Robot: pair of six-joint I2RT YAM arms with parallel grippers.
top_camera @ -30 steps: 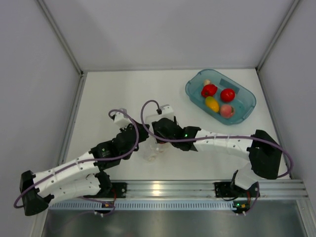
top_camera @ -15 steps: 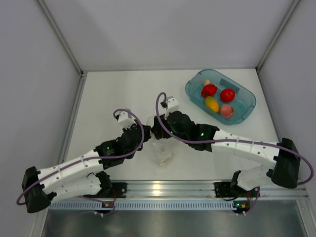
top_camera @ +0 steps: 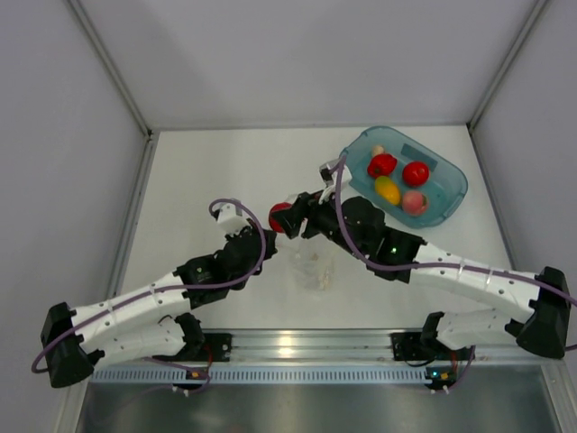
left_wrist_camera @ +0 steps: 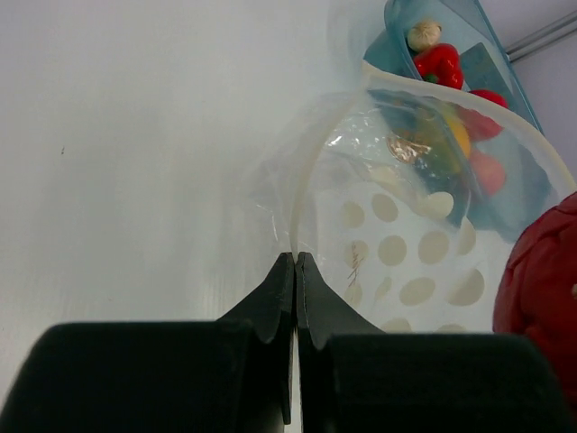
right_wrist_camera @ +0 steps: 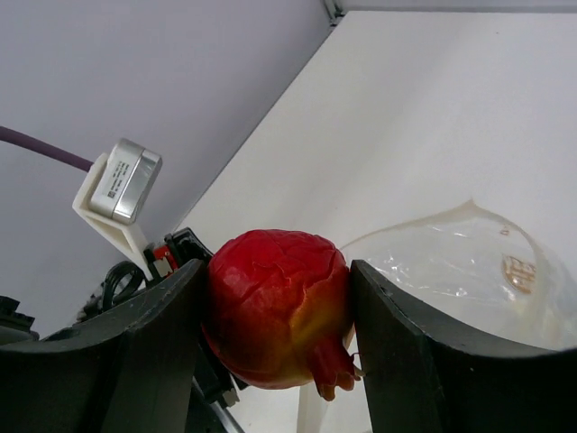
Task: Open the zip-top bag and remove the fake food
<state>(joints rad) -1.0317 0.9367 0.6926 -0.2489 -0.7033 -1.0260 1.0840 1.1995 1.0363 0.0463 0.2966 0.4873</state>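
Note:
The zip-top bag (top_camera: 315, 268) is a clear, white-dotted pouch hanging from my left gripper between the arms. My left gripper (top_camera: 269, 245) is shut on the bag's open rim; in the left wrist view the jaws (left_wrist_camera: 295, 258) pinch the white zip strip of the bag (left_wrist_camera: 397, 244). My right gripper (top_camera: 281, 218) is shut on a red pomegranate-like fake food piece (right_wrist_camera: 275, 307), held above and just left of the bag mouth (right_wrist_camera: 460, 271). That fruit shows at the right edge of the left wrist view (left_wrist_camera: 541, 289).
A teal oval tub (top_camera: 453, 185) stands at the back right with a red pepper (top_camera: 382, 165), a red tomato (top_camera: 416, 173), a yellow piece (top_camera: 388, 189) and a peach (top_camera: 414, 202) inside. Grey walls enclose the table on three sides.
My right gripper has lifted out of the bag with the red fruit and swung up. The bag has shifted right and sagged. The left gripper keeps its pinch.

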